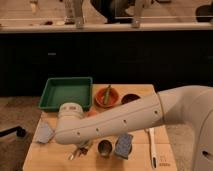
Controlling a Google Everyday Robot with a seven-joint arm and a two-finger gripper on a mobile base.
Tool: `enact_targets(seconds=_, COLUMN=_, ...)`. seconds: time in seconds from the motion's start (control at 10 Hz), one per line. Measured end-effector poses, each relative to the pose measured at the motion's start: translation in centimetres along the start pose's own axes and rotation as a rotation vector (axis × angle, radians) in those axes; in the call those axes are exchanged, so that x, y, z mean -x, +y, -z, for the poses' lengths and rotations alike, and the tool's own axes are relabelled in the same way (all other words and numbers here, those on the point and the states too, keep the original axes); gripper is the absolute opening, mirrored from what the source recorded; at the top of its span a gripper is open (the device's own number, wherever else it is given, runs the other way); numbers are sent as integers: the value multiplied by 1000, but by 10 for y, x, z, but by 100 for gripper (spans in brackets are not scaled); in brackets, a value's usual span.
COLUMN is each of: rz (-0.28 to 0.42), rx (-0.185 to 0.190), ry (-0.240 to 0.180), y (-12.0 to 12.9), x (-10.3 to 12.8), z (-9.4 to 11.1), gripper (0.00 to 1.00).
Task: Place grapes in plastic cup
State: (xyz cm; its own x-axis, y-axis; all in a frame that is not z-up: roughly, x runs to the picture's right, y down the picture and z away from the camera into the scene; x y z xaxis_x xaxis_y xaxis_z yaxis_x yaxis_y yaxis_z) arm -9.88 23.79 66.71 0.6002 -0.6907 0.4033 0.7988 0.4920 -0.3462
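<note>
Single camera view, set high above the near edge of the bench [50, 156], looking down and forward across it. The white arm [125, 120] enters from the right, close to the lens. The tool [80, 148] hangs at the arm's left end, largely hidden under it. Beyond the tool stands a dark counter [125, 55].

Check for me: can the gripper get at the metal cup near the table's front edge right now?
Probably yes. The gripper is raised above the front of the table, right beside the metal cup, with nothing visible between them. The blue-grey packet crowds only the cup's right side.
</note>
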Motion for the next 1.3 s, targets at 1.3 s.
enact_targets(seconds=1.3, rz=-60, rx=-33, ry=37, y=7, x=-83, z=20, gripper=0)
